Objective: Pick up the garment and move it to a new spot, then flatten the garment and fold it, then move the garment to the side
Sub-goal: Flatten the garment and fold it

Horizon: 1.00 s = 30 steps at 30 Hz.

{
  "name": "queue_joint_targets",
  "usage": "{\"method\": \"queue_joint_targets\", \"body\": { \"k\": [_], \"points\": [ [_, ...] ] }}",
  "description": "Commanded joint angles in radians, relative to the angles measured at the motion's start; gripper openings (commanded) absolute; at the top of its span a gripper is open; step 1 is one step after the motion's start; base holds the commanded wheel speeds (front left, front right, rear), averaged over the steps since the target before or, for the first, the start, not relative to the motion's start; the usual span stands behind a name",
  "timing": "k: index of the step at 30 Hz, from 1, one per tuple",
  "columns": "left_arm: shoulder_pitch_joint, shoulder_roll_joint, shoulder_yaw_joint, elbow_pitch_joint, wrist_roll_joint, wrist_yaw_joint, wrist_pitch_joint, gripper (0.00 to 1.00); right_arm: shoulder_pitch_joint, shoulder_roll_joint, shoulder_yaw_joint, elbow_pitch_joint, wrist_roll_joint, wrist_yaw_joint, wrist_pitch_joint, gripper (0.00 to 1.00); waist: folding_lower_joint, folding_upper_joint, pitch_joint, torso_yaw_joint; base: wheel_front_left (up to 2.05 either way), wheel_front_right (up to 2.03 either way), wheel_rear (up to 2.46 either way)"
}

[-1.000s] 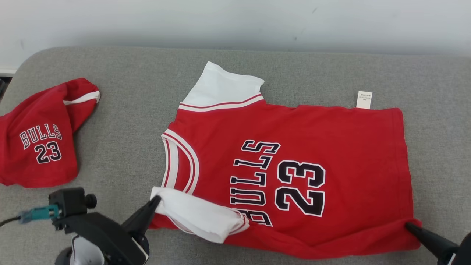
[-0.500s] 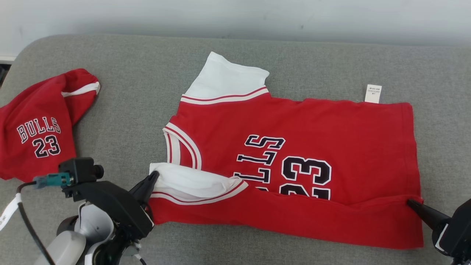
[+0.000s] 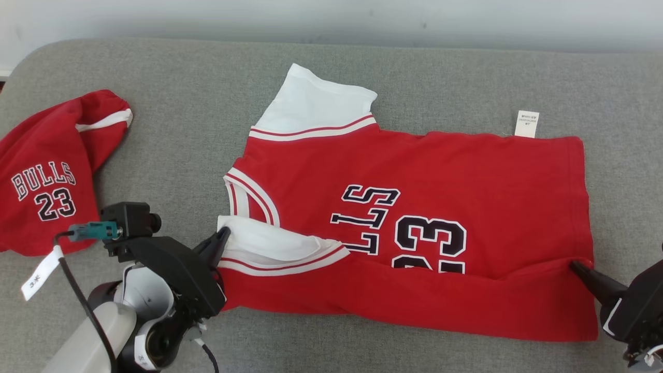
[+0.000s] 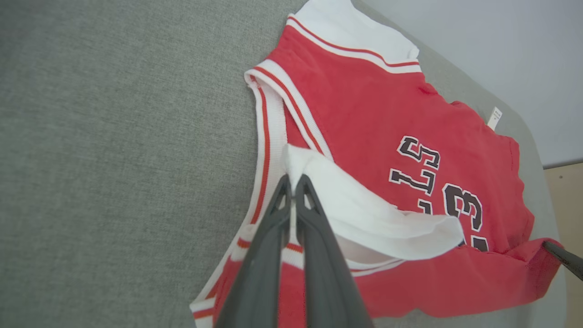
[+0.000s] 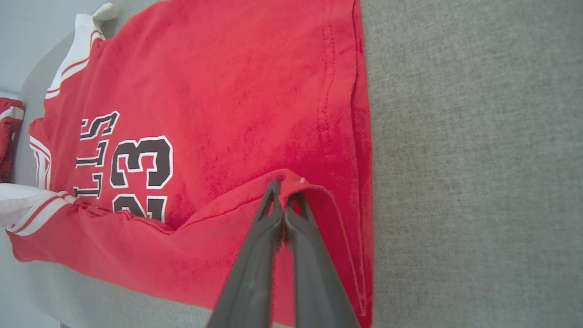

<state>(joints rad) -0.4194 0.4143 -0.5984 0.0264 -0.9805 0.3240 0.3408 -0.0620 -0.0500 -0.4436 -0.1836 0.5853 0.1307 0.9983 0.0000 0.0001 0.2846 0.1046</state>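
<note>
Grey woven fabric covers the counter (image 3: 171, 129), backed by a pale wall (image 3: 331, 15). A red sleeveless-style jersey with white sleeves and black "BULLS 23" lettering (image 3: 466, 176) lies spread at centre, neck to the left, hem to the right. Its near edge is lifted and folded over the lower lettering. The left pincer (image 3: 224, 234) is clenched on the near white sleeve; the right pincer (image 3: 575, 265) is clenched on the near hem corner. A second crumpled red garment (image 3: 46, 171) lies far left.

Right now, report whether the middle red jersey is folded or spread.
Partly folded: the red Bulls jersey has its near edge turned over the print, hiding part of the lettering; the rest lies flat on the grey cushion.
</note>
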Motion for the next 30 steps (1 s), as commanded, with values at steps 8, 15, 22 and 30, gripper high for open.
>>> {"method": "queue_joint_targets", "body": {
  "k": [8,15,22,30],
  "points": [
    [-0.025,-0.009,0.014,0.036,0.036,-0.005,-0.068,1.00,-0.036,-0.002,0.020,0.012,-0.032,0.000,-0.105,1.00,0.0000,-0.0001,-0.007,0.001,0.00,0.00,0.00],
    [0.013,0.008,0.036,0.002,0.075,0.000,-0.164,1.00,-0.031,-0.002,0.017,-0.048,-0.045,0.000,-0.199,1.00,0.0000,-0.0001,-0.038,0.003,0.00,0.00,0.00],
    [0.081,0.044,0.046,-0.081,0.152,-0.001,-0.308,1.00,0.004,-0.001,0.021,-0.138,-0.083,0.000,-0.378,1.00,0.0000,-0.0001,-0.061,-0.006,0.00,0.00,0.00],
    [0.197,0.123,0.009,-0.142,0.245,0.046,-0.353,1.00,0.154,-0.001,0.066,-0.179,-0.089,0.000,-0.465,1.00,0.0000,-0.0001,-0.055,-0.020,0.00,0.00,0.00]
  ]
}}
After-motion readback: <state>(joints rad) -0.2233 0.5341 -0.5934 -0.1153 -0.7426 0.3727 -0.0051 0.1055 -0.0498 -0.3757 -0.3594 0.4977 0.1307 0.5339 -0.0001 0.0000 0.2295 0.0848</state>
